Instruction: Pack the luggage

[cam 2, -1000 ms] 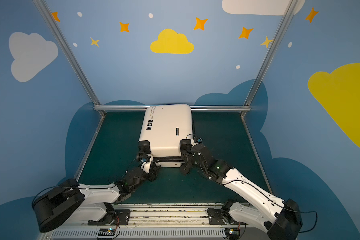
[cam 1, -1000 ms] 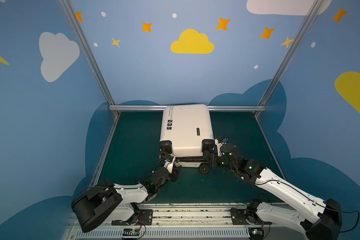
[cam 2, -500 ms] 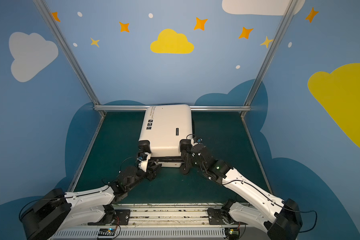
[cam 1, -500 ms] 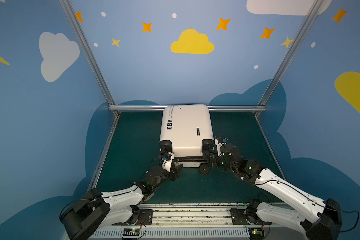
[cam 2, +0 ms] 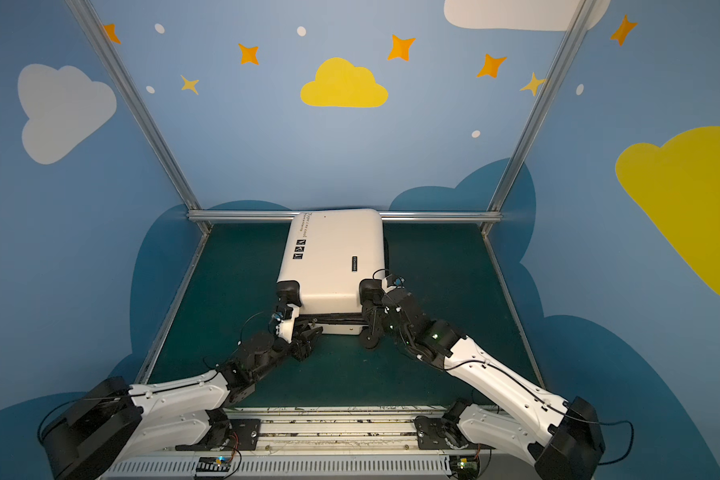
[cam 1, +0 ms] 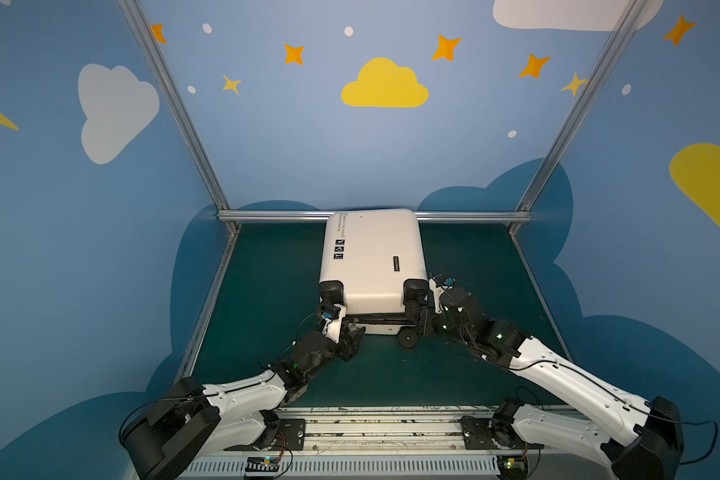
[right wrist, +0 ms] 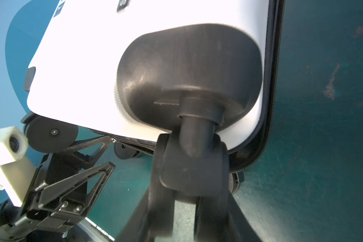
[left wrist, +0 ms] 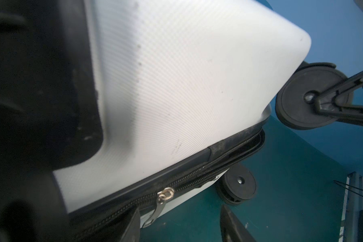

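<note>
Luggage [cam 1: 371, 257] = small cream-white hard-shell suitcase w/ black wheels, lying flat on dark green table mat [cam 1: 267, 299], ctr-far. Its far end touches silver aluminium back rail [cam 1: 275, 215]; wheeled end faces near. Both top views show it [cam 2: 333, 257]. Small black text + three square icons sit on top shell, left side.

Black zipper band [left wrist: 218, 165] runs along near edge btw the two shells. Teeth are parted toward the right, w/ a dark gap at that corner. Silver metal zipper pull [left wrist: 163, 196] sits on the band by the near-left corner, tab hanging down.

Left gripper [cam 1: 351, 334] is at near-left corner, just below the seam, jaws apart, holding nothing. In left wrist view its two black fingertips [left wrist: 132, 228] flank the pull from below; one is just beside the tab, contact can't be told. Right wrist view shows the same gripper [right wrist: 112, 152] w/ its upper finger tip at the zipper line.

Right gripper [cam 1: 418, 320] is at near-right corner, clamped on upper right black caster wheel [left wrist: 298, 104]. In left wrist view one truss finger lies flat across the wheel face. In right wrist view the wheel fork [right wrist: 193, 165] sits btw both fingers. Lower right black wheel [cam 1: 408, 340] rests on the mat, just beside that gripper.
</note>
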Available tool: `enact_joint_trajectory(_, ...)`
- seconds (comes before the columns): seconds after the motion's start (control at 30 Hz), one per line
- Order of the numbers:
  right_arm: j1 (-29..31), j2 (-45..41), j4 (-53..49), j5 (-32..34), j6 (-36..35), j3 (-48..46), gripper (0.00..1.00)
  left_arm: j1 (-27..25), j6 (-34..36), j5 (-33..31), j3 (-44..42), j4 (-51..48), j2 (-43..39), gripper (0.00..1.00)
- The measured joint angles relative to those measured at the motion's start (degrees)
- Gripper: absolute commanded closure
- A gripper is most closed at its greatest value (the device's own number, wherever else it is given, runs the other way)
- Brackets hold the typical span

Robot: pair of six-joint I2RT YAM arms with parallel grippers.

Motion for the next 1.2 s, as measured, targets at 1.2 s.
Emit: enact_joint_trajectory(1.2,6.64,4.66,6.56,0.11,2.8,-0.81,1.0,-2.36,-0.42,-5.84,-4.94,-18.64,-22.21,0.34)
